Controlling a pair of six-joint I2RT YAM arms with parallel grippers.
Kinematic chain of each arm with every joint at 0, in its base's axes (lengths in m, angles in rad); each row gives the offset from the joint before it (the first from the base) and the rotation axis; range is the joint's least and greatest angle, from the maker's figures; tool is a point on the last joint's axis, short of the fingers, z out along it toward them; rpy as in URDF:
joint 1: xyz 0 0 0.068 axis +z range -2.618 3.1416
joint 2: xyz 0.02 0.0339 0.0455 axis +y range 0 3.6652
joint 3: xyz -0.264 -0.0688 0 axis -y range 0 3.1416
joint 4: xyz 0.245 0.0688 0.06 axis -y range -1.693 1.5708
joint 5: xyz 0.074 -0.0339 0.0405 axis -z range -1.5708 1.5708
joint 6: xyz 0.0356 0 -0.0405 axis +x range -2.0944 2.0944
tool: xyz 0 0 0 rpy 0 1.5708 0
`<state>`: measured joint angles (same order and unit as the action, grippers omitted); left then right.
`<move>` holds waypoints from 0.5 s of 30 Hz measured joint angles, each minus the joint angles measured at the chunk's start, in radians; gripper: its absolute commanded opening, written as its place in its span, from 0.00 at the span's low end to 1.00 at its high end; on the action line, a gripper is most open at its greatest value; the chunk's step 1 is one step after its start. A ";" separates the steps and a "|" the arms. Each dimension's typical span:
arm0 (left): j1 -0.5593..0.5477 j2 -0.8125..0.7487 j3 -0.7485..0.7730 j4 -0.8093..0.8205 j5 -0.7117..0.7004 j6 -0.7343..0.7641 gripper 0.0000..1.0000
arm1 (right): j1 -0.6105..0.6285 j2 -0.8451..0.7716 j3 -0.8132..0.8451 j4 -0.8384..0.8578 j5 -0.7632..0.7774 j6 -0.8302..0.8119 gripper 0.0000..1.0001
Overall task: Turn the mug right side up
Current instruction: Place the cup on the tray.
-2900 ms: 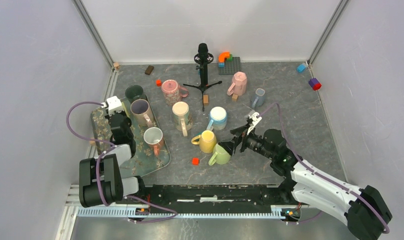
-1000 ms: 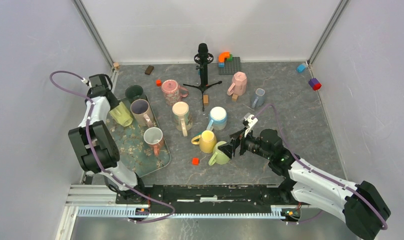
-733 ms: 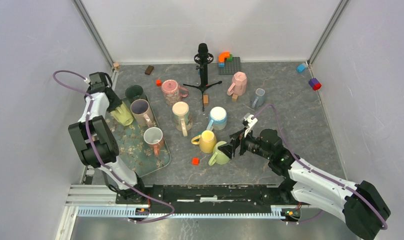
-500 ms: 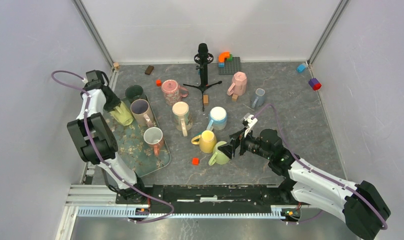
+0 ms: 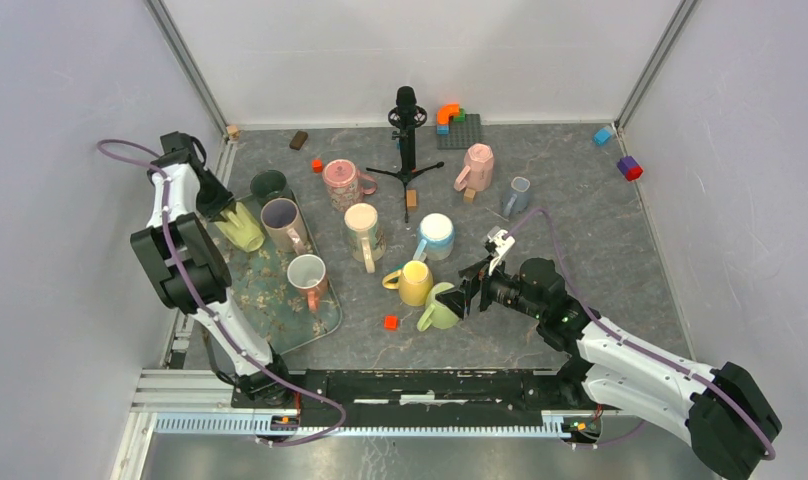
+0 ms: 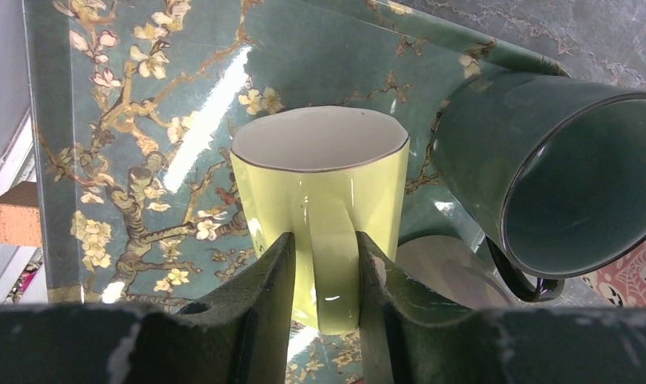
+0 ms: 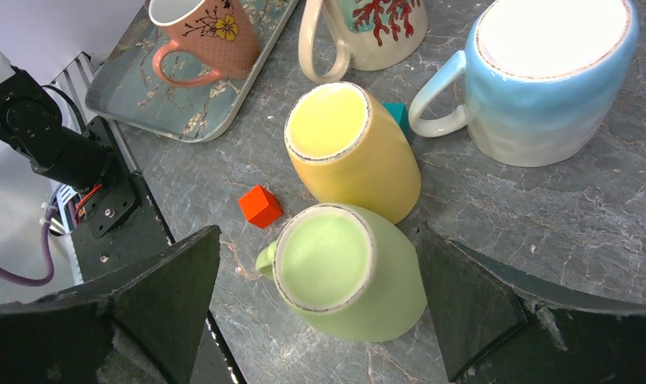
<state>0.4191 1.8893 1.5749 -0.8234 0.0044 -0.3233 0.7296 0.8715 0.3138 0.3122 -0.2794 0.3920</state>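
Left tool (image 6: 326, 240) straddles the handle (image 6: 333, 280) of the lime mug (image 6: 320, 172), one finger close on each side. Whether the fingers press the handle or stand just clear of it cannot be told. That mug is over the flowered tray (image 6: 128, 96) at the left of the tabletop, just left of the dark green mug (image 6: 496, 136). Its white-lined mouth points to the far left, back under the tool. From above it looks tipped toward the far left rather than standing, though how much of it rests on the tray is unclear.

Right tool (image 7: 316, 240) is spread wide and holds nothing. It hangs just short of the pale green mug (image 7: 360, 288), which lies tipped on the bare tabletop (image 7: 544, 240) with its flat base toward the camera, right beside the yellow mug (image 7: 360, 160).

By the look of it, the lime mug is the one in hand and its turn is not finished. The next move calls for a firm pinch on the handle and a roll of the wrist until the mouth faces up. Then comes a gentle set-down on bare tray, clear of the dark green mug.
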 measured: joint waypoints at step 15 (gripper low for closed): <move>0.018 0.068 0.126 -0.119 0.052 -0.008 0.02 | 0.000 0.000 0.000 -0.016 0.000 -0.008 0.97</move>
<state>0.4374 1.9572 1.7008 -0.9428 0.0563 -0.3317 0.7296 0.8711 0.3138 0.2958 -0.2798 0.3836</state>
